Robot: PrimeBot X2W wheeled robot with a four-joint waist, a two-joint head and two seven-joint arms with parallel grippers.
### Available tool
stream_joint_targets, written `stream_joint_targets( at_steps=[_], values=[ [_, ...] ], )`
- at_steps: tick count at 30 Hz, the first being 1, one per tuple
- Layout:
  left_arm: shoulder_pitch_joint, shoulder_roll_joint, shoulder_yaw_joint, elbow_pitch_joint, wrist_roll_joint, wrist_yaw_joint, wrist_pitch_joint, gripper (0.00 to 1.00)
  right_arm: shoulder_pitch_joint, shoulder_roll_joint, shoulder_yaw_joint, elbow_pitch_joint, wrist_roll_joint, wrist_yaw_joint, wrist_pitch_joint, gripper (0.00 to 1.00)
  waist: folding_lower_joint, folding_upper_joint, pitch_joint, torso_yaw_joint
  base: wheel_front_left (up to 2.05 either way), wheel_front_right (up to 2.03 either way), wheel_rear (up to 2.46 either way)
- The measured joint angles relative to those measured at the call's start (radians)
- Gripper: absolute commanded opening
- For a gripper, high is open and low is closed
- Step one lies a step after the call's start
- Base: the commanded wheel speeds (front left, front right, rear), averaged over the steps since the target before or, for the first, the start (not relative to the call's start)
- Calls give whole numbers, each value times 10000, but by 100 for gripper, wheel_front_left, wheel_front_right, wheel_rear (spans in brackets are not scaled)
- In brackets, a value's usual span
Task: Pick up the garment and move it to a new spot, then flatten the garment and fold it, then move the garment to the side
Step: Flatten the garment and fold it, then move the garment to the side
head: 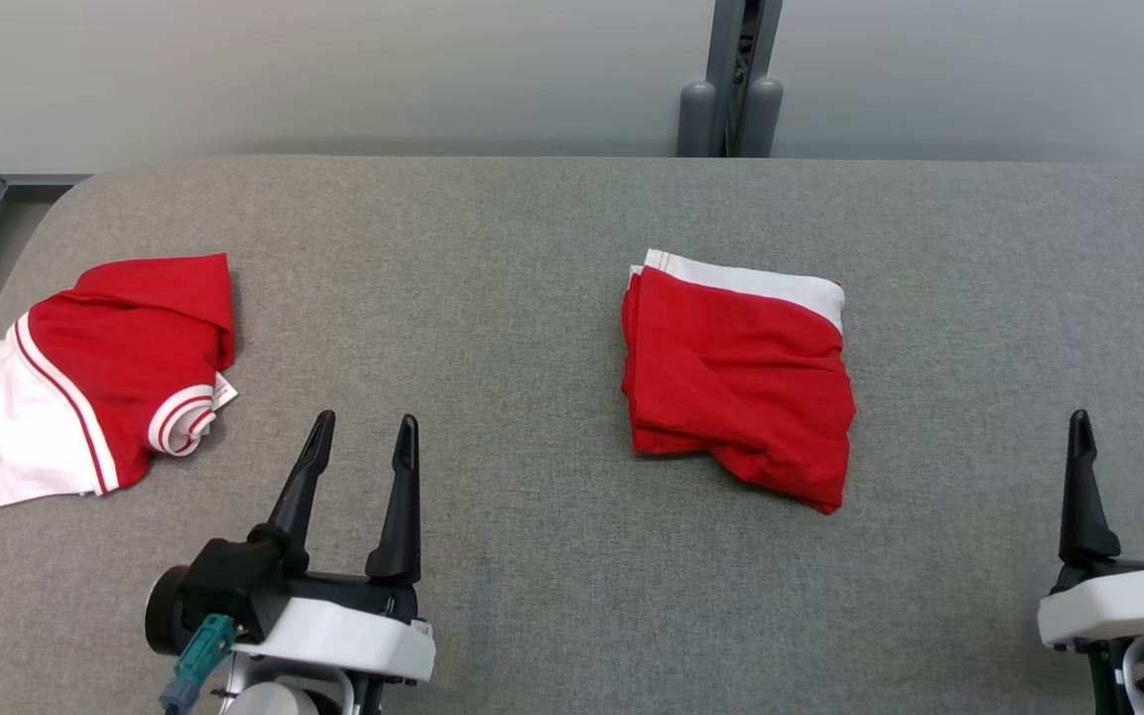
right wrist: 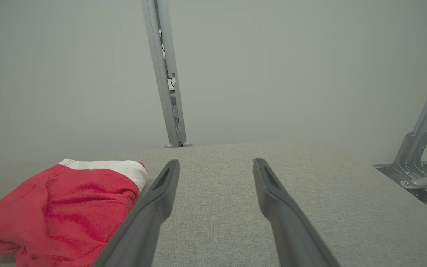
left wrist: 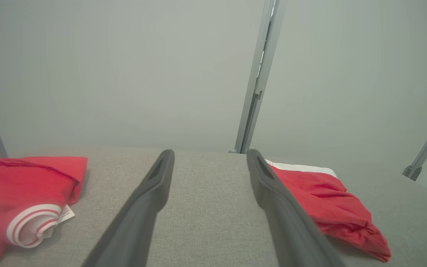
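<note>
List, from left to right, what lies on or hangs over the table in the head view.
red and white garment → left gripper → folded red garment → right gripper

Both jaws: paired long dark tapered fingers (head: pixel 303 479). White wrist shells (head: pixel 344 636). Left wrist: black housing (head: pixel 224 581), teal cable plug (head: pixel 201 647).

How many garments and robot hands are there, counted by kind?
Garments, red and white: 2, the middle garment and the left garment
Hands, open and empty: 2, the left hand and the right hand
Total: 4
</note>
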Motion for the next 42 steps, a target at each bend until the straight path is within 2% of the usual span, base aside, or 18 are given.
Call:
stream_joint_targets(
  at_steps=[14, 15, 16, 17, 21, 25, 26, 31, 35, 42],
  values=[
    [221, 2, -107, -280, 472, -27, 0, 100, 135, 165, 38, -261, -297, 0, -25, 100, 0, 0, 32, -13, 0, 0, 0],
    [221, 2, -127, -290, 472, -25, 0, 100, 134, 165, 128, -261, -307, 0, -25, 67, 0, 0, 39, 13, 0, 0, 0],
    [221, 0, -148, -295, 466, -25, 0, 100, 126, 163, 267, -276, -351, 0, -25, 7, 0, 0, 52, 42, 0, 0, 0],
    [217, 0, -178, -295, 447, -25, 2, 100, 89, 155, 430, -274, -355, 0, -25, 0, 0, 0, 71, 75, 0, 0, 0],
    [136, 0, -378, -244, 378, -38, 0, 100, -383, -178, 1304, -132, -307, 0, -27, 0, 0, 0, 201, 253, 0, 0, 0],
    [35, 0, -593, -151, 305, -54, 0, 100, -1090, -677, 2819, 370, -153, 0, 8, 0, 0, 0, 423, 510, 0, 0, 0],
    [35, 0, -593, -151, 305, -54, 0, 100, -1090, -677, 2819, 370, -153, 0, 8, 0, 0, 0, 423, 510, 0, 0, 0],
    [-157, 0, -825, -10, 161, -86, 0, 100, -1963, -1287, 4567, 1269, 128, 2, 104, 0, 0, 0, 706, 964, 0, 0, 0],
    [-244, 2, -970, 84, 69, -84, 2, 100, -2636, -1530, 4809, 2270, 384, 0, 104, 0, 0, 0, 902, 1369, 0, 0, 0],
    [-320, 2, -1181, 167, -94, -40, 2, 100, -3449, -1592, 5185, 3896, 516, 0, 77, 0, 0, 0, 1193, 1996, 0, 0, 0]
  ],
)
